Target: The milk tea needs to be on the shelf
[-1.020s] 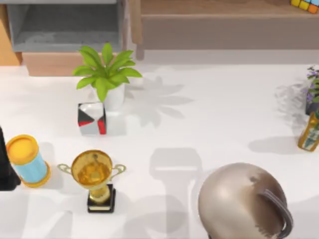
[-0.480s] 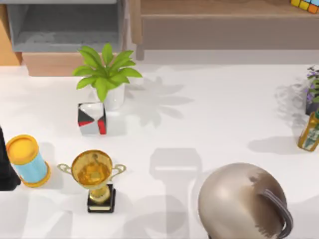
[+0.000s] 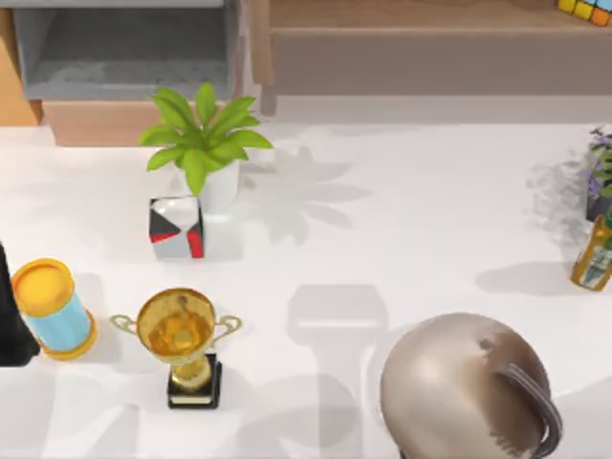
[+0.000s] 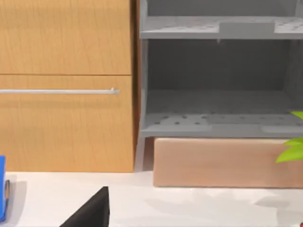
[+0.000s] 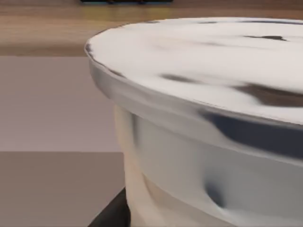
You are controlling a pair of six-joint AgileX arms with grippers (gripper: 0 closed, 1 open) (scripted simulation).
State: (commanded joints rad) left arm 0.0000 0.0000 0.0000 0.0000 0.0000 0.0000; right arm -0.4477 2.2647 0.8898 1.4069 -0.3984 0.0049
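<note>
The milk tea is a beige cup with a domed lid, looming large at the top view's lower right, well above the table. In the right wrist view its lid and wall sit very close to the camera. A dark fingertip of my right gripper rests against the cup's side. The grey shelf stands at the back left, its open bays facing the left wrist camera. My left arm is parked at the table's left edge.
A potted plant, a red, black and white cube, a gold trophy and a yellow-lidded blue can stand on the left half. A bottle is at the right edge. A wooden cabinet runs along the back.
</note>
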